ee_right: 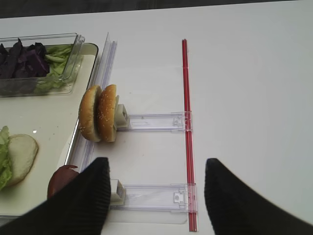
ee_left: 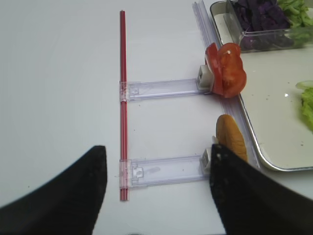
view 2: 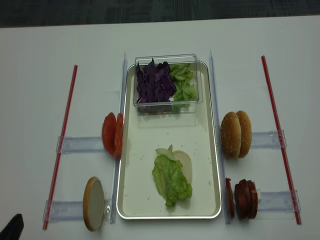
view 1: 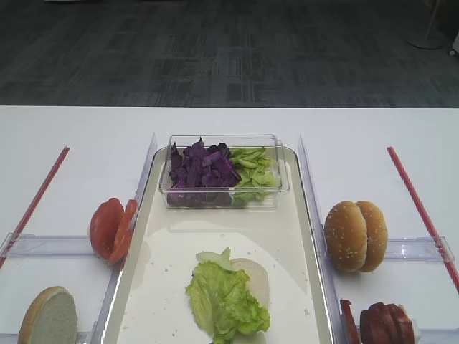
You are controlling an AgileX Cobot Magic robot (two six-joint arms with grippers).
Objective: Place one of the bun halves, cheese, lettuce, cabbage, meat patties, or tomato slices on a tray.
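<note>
On the tray we see a bun half lying cut face down or up, we cannot tell which, with a lettuce leaf draped over its 9 o'clock side. At the tray's 12 o'clock end a clear tub holds purple cabbage and more green leaves. Off the tray, at 3 o'clock, two bun halves stand on edge in a clear holder; at 5 o'clock the meat patties stand the same way. At 9 o'clock are the tomato slices, and at 7 o'clock one more bun half on edge.

Our right gripper hangs with its jaws wide and nothing between them, above the table just beside the patties. Our left gripper also stands wide and empty, near the lone bun half.

We judge the patty the likely next layer. The risk is that these discs stand close together on edge: wide jaws coming down could catch two at once, or knock the row over off its holder. A glossy patty may also slip from the pads on the way across, or land on the tray's raised rim rather than on the lettuce.
</note>
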